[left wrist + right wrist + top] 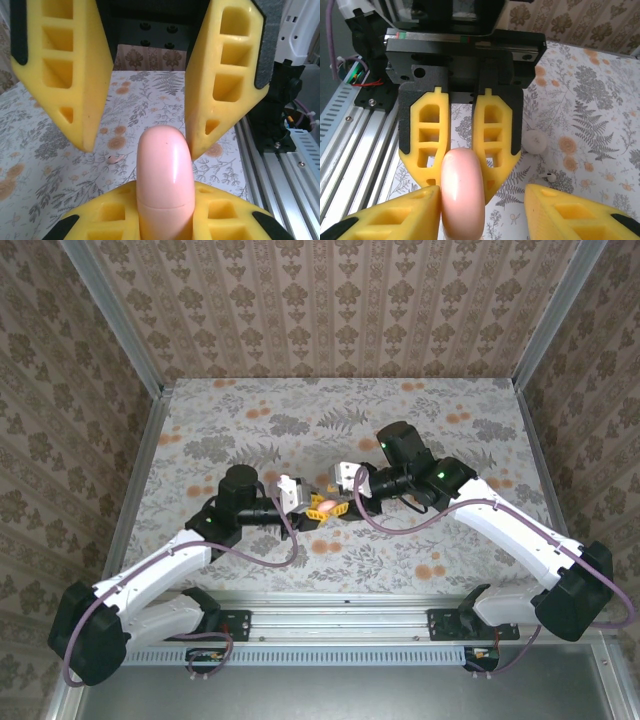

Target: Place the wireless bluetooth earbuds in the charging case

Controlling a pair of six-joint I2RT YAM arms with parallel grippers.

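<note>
We see a worktop [300, 410] covered in grey-and-orange floral print, boxed in by damask-papered walls [330, 300] on aluminium posts [118, 330]. Near the worktop's middle, toward its near edge, the left gripper [165, 217] is clamped on the pink charging case [164, 170]. The right gripper [482, 195] stands apart around the case. A white earbud [550, 176] lies on the worktop close by.
</note>
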